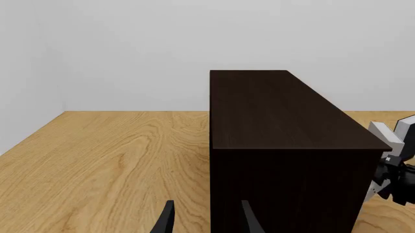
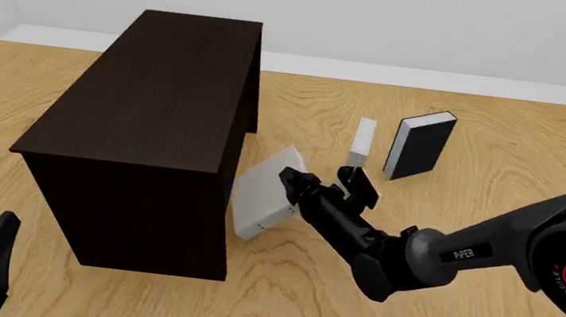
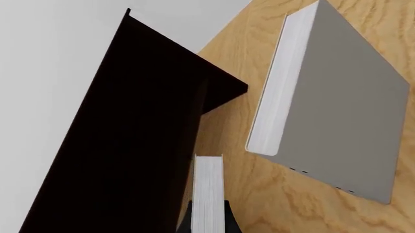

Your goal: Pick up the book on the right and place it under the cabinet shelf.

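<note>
At the near left corner of the table, the left claw is seen low over the wood. Its two dark fingers are spread apart and nothing is held between them. The near end of the cabinet shelf is faced by it.

Further in, the right arm is reached in from the table's right edge towards the left. The right claw is closed on the book. In the right wrist view the white page edges are seen pinched between the two dark fingers. The book is held tilted, its light grey cover turned up and towards the near edge. It is found just beside the cabinet shelf's right side, towards that side's near end. Whether the lower corner rests on the table, or the book touches the dark wood, cannot be told.

The cabinet shelf is stood lengthwise on the left half of the table, running from near to far.

Beyond the right claw, a slimmer grey-and-white book is stood upright. A black-covered book is stood just to its right, apart from it.
</note>
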You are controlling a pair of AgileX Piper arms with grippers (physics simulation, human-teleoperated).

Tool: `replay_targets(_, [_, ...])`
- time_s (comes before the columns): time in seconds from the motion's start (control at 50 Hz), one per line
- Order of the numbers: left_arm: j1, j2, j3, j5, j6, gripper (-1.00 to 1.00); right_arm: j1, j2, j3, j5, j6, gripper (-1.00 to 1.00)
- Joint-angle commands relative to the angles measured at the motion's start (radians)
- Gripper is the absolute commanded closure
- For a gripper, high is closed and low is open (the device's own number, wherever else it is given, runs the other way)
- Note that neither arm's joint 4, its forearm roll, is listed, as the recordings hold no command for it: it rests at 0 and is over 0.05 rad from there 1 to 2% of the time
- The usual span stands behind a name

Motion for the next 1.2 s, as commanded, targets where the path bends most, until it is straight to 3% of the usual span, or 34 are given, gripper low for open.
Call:
replay_targets(0.02, [0.000,0.000,0.000,0.000,0.000,-1.00,0.004,0.021,-0.023,-0.017,0.031,1.00])
replay_targets(1.2, [0.000,0.000,0.000,0.000,0.000,-1.00,0.013,0.152,-0.059,-0.048,0.077,1.00])
